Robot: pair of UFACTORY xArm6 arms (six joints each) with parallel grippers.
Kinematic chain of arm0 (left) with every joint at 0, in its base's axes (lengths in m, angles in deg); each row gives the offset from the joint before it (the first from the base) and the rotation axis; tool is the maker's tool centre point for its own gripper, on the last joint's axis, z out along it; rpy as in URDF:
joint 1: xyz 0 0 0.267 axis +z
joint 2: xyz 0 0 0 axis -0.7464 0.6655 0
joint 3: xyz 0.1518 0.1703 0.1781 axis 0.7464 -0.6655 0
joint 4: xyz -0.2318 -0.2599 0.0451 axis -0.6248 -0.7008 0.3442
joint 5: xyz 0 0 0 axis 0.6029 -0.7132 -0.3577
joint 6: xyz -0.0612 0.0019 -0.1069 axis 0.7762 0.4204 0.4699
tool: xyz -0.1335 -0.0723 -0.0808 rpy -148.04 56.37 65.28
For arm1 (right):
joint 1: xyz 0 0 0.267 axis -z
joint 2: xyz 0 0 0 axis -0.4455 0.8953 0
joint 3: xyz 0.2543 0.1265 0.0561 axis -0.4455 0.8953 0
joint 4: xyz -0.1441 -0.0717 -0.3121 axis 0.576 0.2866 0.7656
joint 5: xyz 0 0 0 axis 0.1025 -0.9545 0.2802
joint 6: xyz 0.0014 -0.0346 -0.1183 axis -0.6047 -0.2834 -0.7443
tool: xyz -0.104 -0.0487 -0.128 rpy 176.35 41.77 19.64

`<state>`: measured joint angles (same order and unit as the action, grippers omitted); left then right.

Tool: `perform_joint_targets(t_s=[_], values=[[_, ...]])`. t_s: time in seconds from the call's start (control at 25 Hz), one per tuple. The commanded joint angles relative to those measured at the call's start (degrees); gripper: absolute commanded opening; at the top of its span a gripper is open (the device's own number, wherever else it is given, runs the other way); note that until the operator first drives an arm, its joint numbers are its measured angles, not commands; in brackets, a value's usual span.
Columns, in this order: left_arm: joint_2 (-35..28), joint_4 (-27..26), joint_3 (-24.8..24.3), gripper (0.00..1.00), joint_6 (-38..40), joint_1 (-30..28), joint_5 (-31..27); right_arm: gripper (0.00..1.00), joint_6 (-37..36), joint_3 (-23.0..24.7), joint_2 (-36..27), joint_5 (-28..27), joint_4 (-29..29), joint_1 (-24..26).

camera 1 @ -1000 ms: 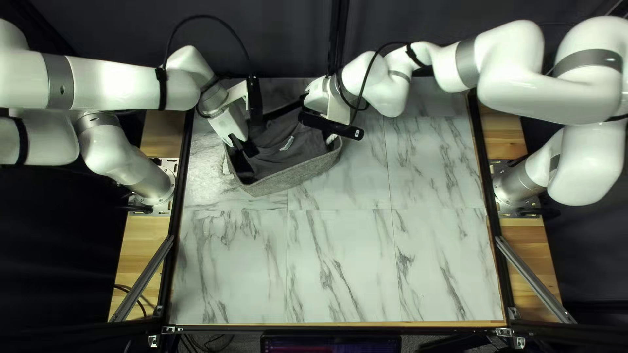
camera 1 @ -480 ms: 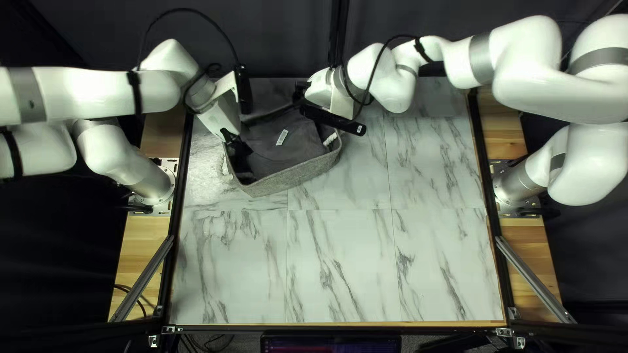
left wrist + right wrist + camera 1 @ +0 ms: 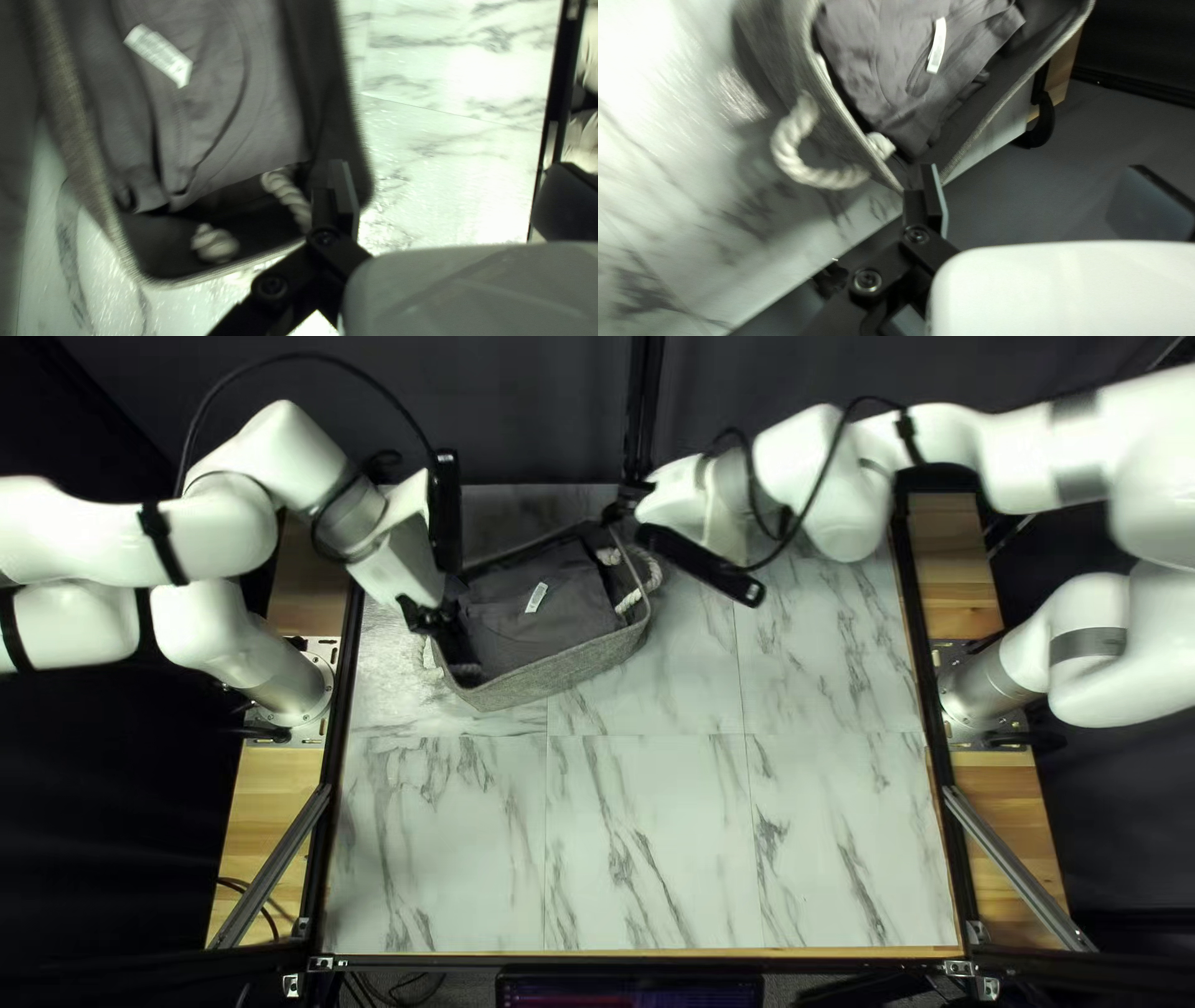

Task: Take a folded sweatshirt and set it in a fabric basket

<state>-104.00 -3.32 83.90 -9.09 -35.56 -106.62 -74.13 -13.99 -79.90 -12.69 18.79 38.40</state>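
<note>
Sweatshirt [image 3: 555, 612] lies inside basket [image 3: 558, 672], ahead of left gripper [image 3: 451, 167] and right gripper [image 3: 1034, 167], both spread; left seems nearer, so its retreat needs more care.

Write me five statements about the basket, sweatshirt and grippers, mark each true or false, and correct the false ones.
1. The sweatshirt lies inside the basket. True.
2. The left gripper is shut on the sweatshirt. False: the left gripper is open.
3. The right gripper is open. True.
4. The basket's rope handle is black. False: the rope handle is whitish.
5. A white label shows on the sweatshirt. True.
</note>
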Motion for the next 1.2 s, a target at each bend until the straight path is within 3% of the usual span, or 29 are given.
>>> perform_joint_targets(t_s=[0.04, 0.16, 0.2, 0.32, 0.4, 0.56, 0.72, 0.92, 1.04, 1.2], values=[[-2.46, 6.88, 2.92, 1.0, 5.85, -10.34, -1.22, 1.0, 11.65, 5.25, -15.4, -10.83, -4.07, -1.51], [-3.38, 12.36, 5.31, 1.0, 11.54, -18.64, -2.19, 1.0, 19.14, 8.37, -24.78, -15.88, -3.96, -2.25], [-2.59, 16.34, 6.51, 1.0, 16.63, -24.92, -1.33, 1.0, 22.49, 9.32, -28.17, -17.9, -3.69, -2.68], [2.53, 24.93, 9.6, 1.0, 27.93, -38.02, 1.9, 1.0, 27.78, 10.21, -32.72, -21.64, -4.61, -2.34], [6.62, 28.56, 11.88, 1.0, 32.41, -43.79, 3.22, 1.0, 30.45, 9.58, -33.58, -24.16, -6.24, -1.32], [12.01, 31.58, 14.87, 1.0, 35.28, -49.91, 4.21, 1.0, 30.01, 7.73, -33.47, -28.39, -11.29, 1.89], [18.0, 33.75, 19.11, 1.0, 36.09, -55.1, 4.49, 1.0, 24.8, 0.98, -28.5, -36.41, -18.14, 9.36], [22.88, 35.57, 23.87, 1.0, 37.09, -58.93, 2.26, 1.0, 20.98, -7.29, -22.73, -45.03, -22.13, 16.71], [24.48, 36.76, 26.2, 1.0, 37.48, -60.77, 0.33, 1.0, 20.06, -10.19, -19.51, -46.11, -22.99, 18.19], [25.74, 36.9, 28.09, 1.0, 36.61, -61.36, -1.57, 1.0, 19.12, -9.78, -17.54, -43.99, -23.29, 17.68]])
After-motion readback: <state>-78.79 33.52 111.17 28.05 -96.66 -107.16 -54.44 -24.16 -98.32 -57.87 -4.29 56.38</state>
